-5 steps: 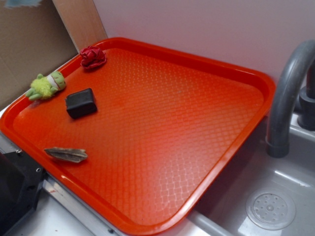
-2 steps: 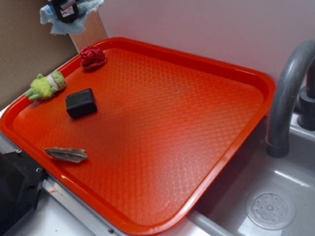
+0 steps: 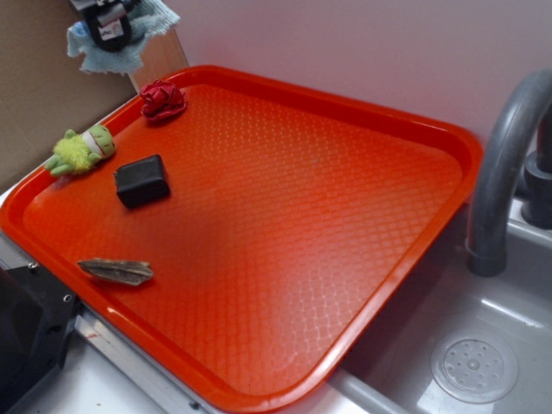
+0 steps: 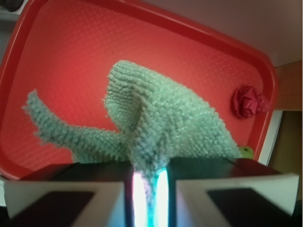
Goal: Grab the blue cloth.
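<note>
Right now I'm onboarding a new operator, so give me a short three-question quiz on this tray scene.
1. True or false: the pincer is shut on the blue cloth.
2. Which object lies nearest the black block? A) the red fabric wad B) the green plush toy C) the faucet
3. Fill in: in the exterior view the cloth hangs above the red tray's far ____ corner.

Key: 1 true; 2 B; 3 left.
</note>
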